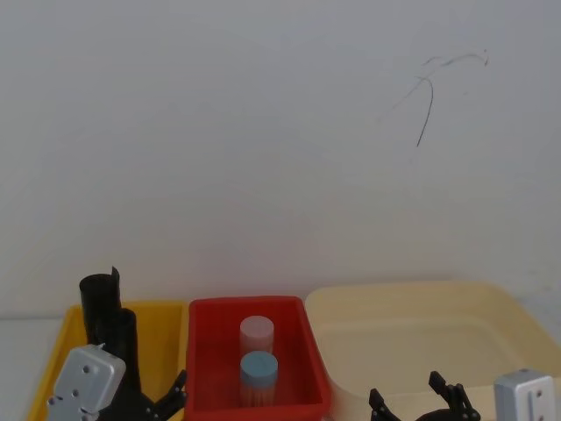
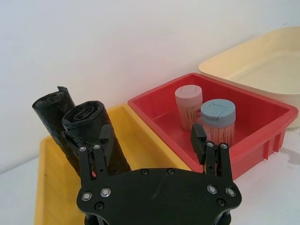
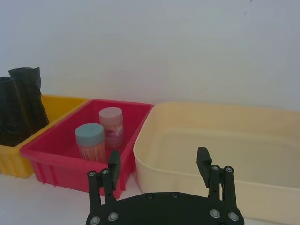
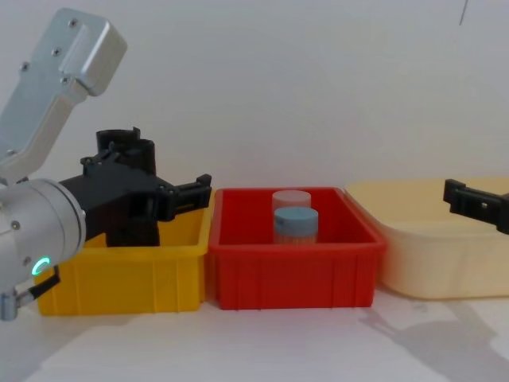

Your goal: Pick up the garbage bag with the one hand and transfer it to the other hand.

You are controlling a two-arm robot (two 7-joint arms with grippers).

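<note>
Two black rolls of garbage bag stand upright in the yellow bin (image 1: 166,316), the nearer roll (image 2: 91,129) in front of the farther one (image 2: 51,105). They also rise above the bin rim in the head view (image 1: 105,307). My left gripper (image 2: 151,136) hangs open over the yellow bin, one finger (image 2: 104,138) close beside the nearer roll, nothing held. From the chest view the left gripper (image 4: 171,195) partly hides the rolls (image 4: 119,143). My right gripper (image 3: 158,159) is open and empty in front of the cream tub, low at the right (image 1: 408,392).
A red bin (image 1: 210,351) in the middle holds a pink-lidded jar (image 1: 257,331) and a blue-lidded jar (image 1: 259,373). A large cream tub (image 1: 421,303) stands at the right. A white wall rises close behind all three bins.
</note>
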